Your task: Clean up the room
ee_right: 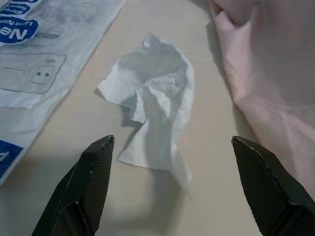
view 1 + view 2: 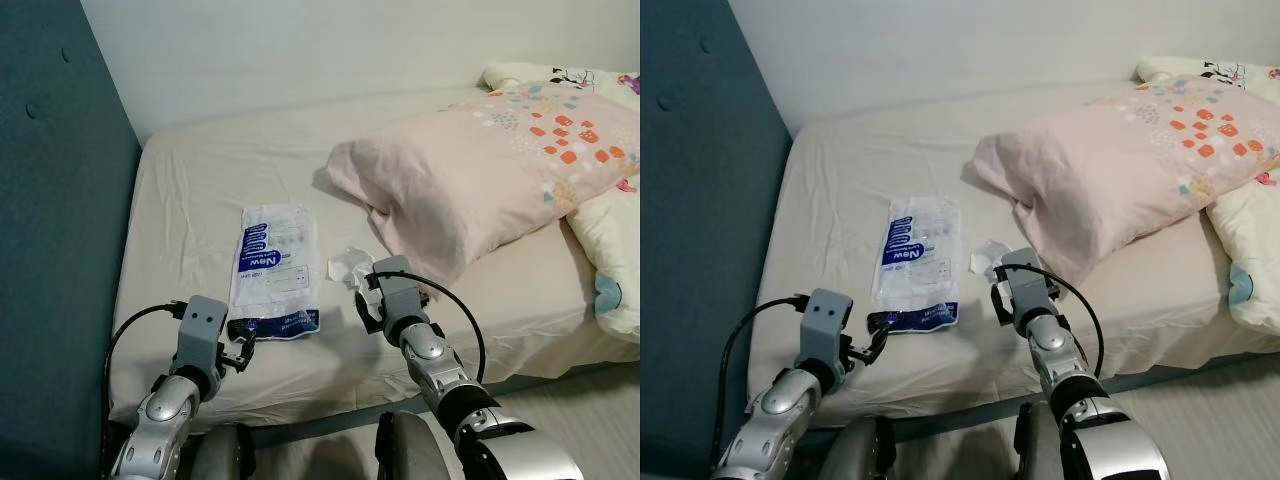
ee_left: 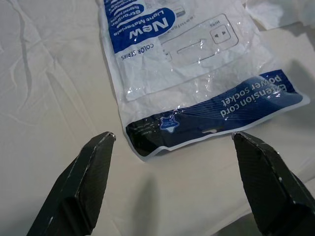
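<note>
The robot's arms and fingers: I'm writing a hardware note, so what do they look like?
Both arms are jointed silver metal with dark bands, each ending in a boxy grey wrist block. A black cable loops beside the left arm and over the right arm. The left gripper and right gripper each carry two long black, finely textured, tapering fingers.

We are seeing a cream bed sheet (image 2: 190, 210) filling the middle of the frame, a teal headboard (image 2: 55, 230) along the left edge, a pale pink pillow (image 2: 480, 165) with orange and white dots at upper right, a clear white-and-blue printed bag (image 2: 273, 268) at centre, and white crumpled tissue (image 1: 155, 98) beside it.
</note>
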